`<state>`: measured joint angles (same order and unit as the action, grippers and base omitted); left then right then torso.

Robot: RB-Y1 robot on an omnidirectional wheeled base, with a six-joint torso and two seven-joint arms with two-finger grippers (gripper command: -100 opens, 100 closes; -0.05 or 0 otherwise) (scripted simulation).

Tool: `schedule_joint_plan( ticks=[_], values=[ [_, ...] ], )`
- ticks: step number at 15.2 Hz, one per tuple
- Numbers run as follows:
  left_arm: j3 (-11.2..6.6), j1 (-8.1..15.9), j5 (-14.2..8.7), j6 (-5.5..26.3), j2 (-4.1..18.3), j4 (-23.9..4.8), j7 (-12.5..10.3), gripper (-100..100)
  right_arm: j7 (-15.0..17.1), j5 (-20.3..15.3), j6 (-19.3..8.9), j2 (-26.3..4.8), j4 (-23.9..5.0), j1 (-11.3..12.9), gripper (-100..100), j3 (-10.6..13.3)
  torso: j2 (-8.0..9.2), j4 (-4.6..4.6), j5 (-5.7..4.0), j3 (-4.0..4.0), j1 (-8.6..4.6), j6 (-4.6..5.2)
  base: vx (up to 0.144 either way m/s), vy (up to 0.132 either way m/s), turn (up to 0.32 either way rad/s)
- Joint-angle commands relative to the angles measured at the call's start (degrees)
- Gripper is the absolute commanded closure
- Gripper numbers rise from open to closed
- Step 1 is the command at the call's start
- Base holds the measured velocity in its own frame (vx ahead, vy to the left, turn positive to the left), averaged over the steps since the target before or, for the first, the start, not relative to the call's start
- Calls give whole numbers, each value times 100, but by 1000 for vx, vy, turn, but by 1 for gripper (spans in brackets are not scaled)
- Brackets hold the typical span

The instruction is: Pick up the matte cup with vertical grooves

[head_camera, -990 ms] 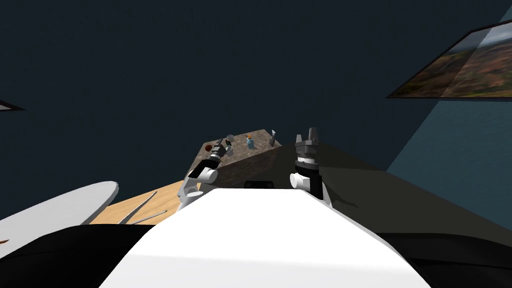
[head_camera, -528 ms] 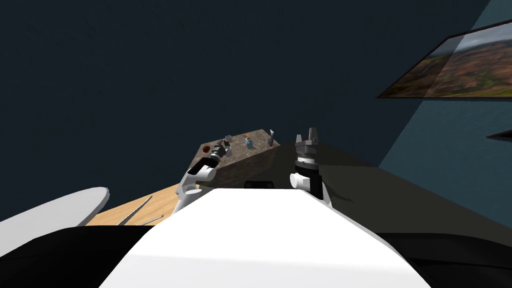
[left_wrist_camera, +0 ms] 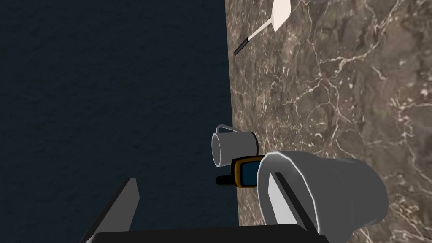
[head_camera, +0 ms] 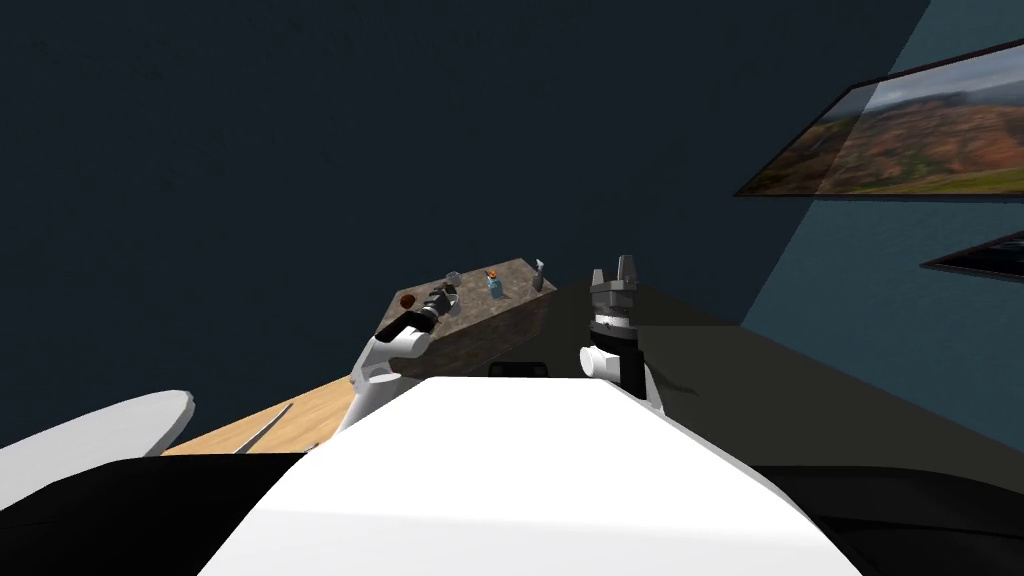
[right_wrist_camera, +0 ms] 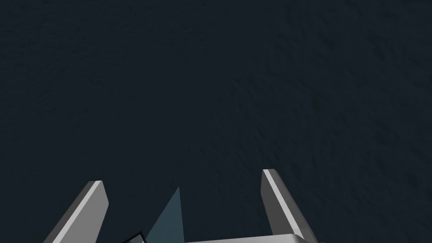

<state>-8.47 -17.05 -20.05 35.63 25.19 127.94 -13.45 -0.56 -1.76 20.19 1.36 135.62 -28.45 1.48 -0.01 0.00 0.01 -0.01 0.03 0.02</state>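
Cups: we count two, a big cup (left_wrist_camera: 337,194) and a mug (left_wrist_camera: 236,145)
Bottles (left_wrist_camera: 249,172): we see two
Spatula (left_wrist_camera: 279,12): we see one
Bowl (head_camera: 407,300): we find one
Counter (left_wrist_camera: 358,84): one
Wall pictures: we count two, an upper picture (head_camera: 890,135) and a lower picture (head_camera: 980,262)
Grippers: we have two, left gripper (left_wrist_camera: 203,177) and right gripper (right_wrist_camera: 182,176)
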Motion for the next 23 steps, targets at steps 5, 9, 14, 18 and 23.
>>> schedule_joint_plan(
  ticks=[5,9,14,18,23],
  values=[
    [-116,105,-157,722,130,-81,-117,-100,0,0,0,0,0,0,0,0,0,0,0,0,1,-1,-1,7,-69],
    [-197,200,-261,1159,214,-147,-201,-100,0,0,0,0,0,0,0,0,-1,0,0,0,1,0,-1,7,-65],
    [-357,388,-466,1775,373,-279,-365,-100,0,0,0,0,0,-1,0,0,0,0,1,0,2,-4,0,9,-75],
    [-437,481,-566,2209,448,-345,-445,-100,0,0,0,0,0,-1,0,0,0,0,1,0,1,-4,1,9,-67],
    [-515,571,-663,2835,520,-410,-524,-100,0,0,0,0,0,0,0,0,-2,0,1,-1,5,-1,2,14,-88]
  ],
)
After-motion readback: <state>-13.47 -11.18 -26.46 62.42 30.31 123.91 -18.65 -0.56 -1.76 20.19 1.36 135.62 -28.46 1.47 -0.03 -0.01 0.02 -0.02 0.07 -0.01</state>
